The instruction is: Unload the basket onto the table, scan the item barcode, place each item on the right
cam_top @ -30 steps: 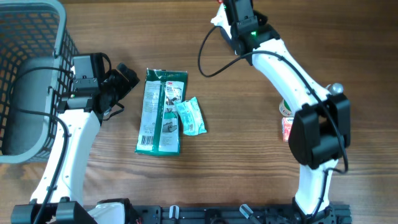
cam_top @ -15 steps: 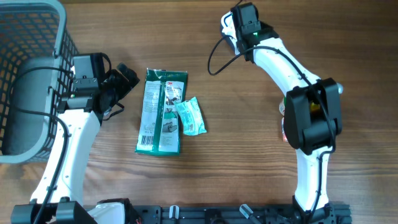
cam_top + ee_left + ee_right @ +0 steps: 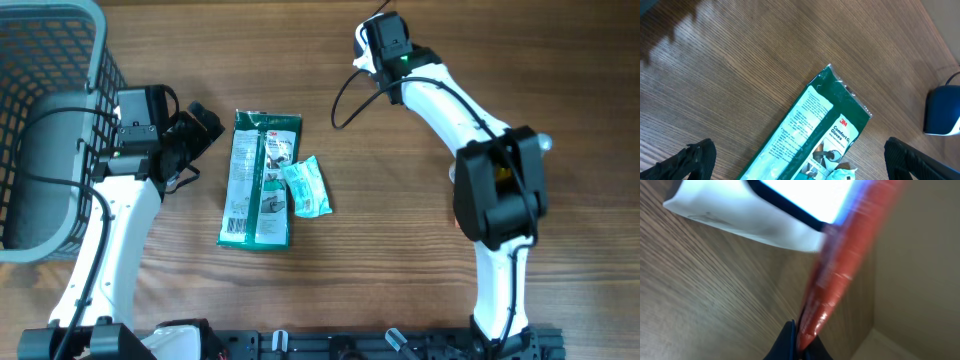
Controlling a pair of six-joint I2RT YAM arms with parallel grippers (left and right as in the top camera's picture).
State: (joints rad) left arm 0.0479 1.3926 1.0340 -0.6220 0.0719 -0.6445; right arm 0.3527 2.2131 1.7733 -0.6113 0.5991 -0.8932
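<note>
My right gripper [image 3: 384, 42] is at the far middle of the table, shut on a thin red packet [image 3: 840, 265] whose lower edge sits pinched between the jaws [image 3: 800, 347]. Just beside the packet is the white barcode scanner [image 3: 755, 215] with a bright window; from overhead it shows as a white body [image 3: 360, 42]. The overhead view hides the packet under the wrist. My left gripper [image 3: 198, 125] is open, its fingers [image 3: 700, 155] wide apart just left of a green gloves package [image 3: 810, 120].
The green gloves package [image 3: 258, 180] lies flat mid-table with a small teal packet [image 3: 308, 188] on its right edge. A grey wire basket [image 3: 70, 60] fills the far left. A red-and-white item [image 3: 460, 205] lies partly under the right arm.
The right wrist has come slightly nearer from the far edge, with the packet still held, and its elbow has swung left. The left arm has not moved.
</note>
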